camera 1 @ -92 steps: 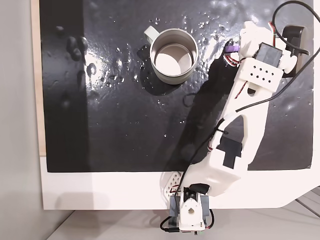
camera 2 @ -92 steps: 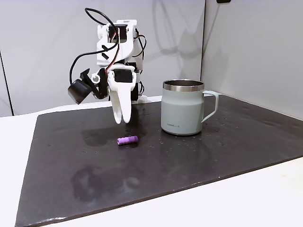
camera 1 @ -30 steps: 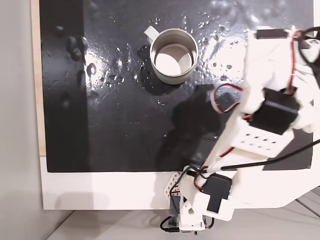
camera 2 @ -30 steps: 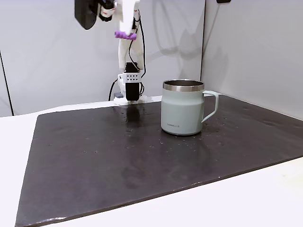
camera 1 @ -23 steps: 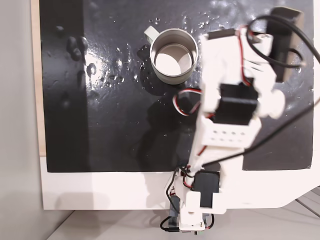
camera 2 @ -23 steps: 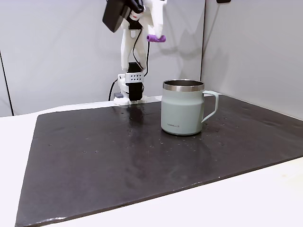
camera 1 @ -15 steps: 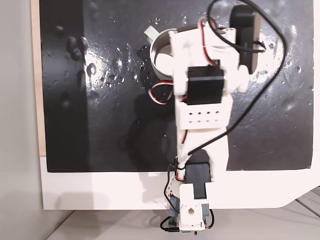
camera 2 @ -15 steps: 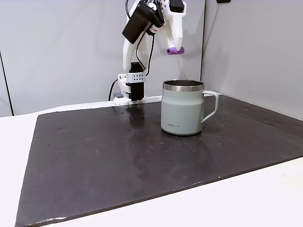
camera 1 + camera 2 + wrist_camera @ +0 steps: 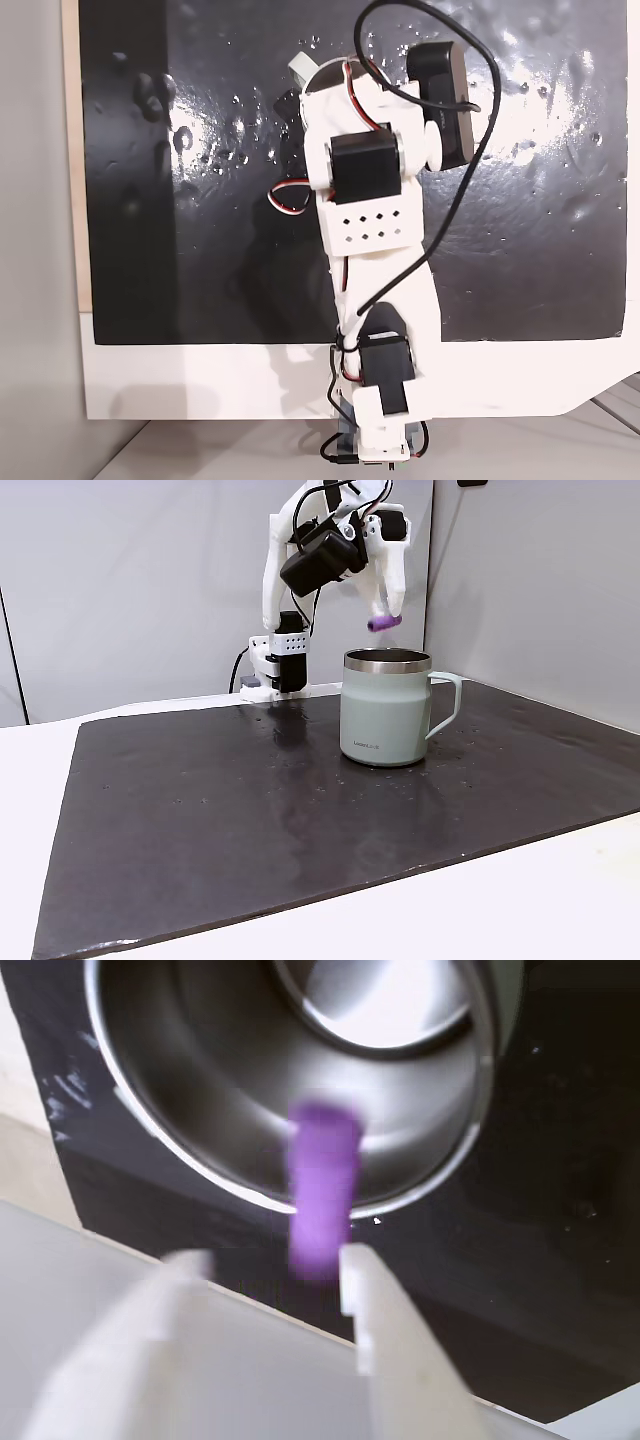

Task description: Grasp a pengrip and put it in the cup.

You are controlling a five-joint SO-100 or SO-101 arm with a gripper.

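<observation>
A: End effector [image 9: 385,615] status? Logged w/ pengrip [image 9: 380,623] coming free at the opening fingertips, in the air.

B: Confirmed in wrist view: purple tube [image 9: 322,1192] is seen sticking out past the white fingers [image 9: 362,1290], no longer clamped betw. them, blurred.

A: Position rel. to the cup [image 9: 385,708]?

B: Cup is directly below the end effector in the fixed side view; pengrip is just above the steel rim, not touching it. In wrist view the cup opening [image 9: 180,1080] lies right behind the tube.

A: Top-down fixed view?

B: Arm [image 9: 375,225] is stretched over the black mat [image 9: 200,200]; cup is mostly covered by it, only the handle [image 9: 303,66] is noted beyond the wrist. Mat is laid on a white surface [image 9: 520,900].
</observation>
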